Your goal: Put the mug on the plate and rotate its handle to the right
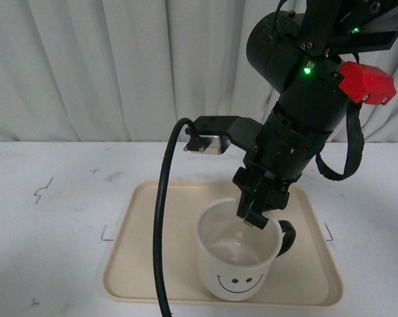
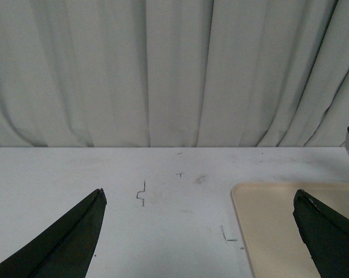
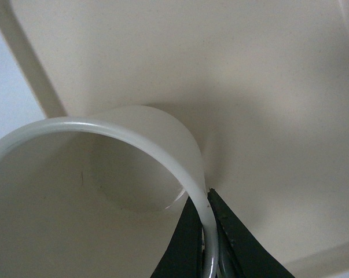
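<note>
Lab: white curtain (image 2: pixel 174 69), marked table (image 2: pixel 162 185)

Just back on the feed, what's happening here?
The right hand pinches the mug by its rim near the handle, one finger inside, one outside. The mug stands upright on the plate, handle pointing right, smiley toward the front camera. The left hand hangs open over the table beside the plate, holding nothing.

You see the white mug (image 1: pixel 238 261) upright on the beige plate (image 1: pixel 146 264), its smiley (image 1: pixel 240 282) toward the camera and its black handle (image 1: pixel 288 236) pointing right.
</note>
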Robot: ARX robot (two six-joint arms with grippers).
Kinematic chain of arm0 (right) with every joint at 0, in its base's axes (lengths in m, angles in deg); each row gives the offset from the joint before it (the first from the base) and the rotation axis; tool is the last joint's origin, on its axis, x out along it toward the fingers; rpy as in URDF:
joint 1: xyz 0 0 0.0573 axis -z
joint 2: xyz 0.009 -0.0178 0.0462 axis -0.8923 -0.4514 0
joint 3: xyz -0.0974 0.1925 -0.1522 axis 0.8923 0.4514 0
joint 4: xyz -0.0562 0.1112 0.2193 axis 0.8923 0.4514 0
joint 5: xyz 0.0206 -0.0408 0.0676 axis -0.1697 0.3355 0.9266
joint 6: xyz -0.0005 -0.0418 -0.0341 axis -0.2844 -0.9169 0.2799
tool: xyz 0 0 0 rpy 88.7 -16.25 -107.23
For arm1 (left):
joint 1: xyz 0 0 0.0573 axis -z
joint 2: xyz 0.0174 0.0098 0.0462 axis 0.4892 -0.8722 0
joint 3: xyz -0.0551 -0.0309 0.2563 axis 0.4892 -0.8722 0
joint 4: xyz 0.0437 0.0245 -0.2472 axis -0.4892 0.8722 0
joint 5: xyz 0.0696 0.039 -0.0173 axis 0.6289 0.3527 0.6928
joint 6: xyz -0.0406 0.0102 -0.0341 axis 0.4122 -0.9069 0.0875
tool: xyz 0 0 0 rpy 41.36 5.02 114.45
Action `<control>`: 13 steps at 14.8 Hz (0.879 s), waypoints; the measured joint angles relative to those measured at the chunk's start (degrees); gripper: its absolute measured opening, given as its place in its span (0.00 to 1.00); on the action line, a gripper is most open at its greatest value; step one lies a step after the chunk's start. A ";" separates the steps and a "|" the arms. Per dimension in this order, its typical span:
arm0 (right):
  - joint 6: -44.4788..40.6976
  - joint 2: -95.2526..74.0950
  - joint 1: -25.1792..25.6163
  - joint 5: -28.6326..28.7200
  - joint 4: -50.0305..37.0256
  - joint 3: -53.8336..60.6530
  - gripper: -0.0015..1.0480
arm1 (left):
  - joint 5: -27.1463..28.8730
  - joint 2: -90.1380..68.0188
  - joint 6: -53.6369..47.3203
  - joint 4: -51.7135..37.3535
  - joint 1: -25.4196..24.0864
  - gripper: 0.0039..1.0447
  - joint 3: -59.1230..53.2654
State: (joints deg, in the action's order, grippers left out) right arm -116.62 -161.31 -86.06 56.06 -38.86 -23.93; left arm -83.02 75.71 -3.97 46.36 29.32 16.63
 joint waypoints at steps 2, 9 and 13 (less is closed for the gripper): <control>0.13 -0.87 -0.09 -0.70 -0.33 -0.09 0.03 | -0.02 0.00 0.00 0.00 0.00 0.94 0.00; 0.70 -0.44 -0.20 0.96 -1.92 -0.22 0.39 | 0.00 0.00 0.00 -0.02 0.00 0.94 0.00; 9.73 6.21 1.09 14.03 -3.28 -2.01 0.75 | 0.00 0.00 0.00 0.00 0.00 0.94 0.00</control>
State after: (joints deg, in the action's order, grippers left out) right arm -106.89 -155.11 -84.97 70.09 -42.13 -25.94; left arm -83.02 75.71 -3.97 46.36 29.32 16.63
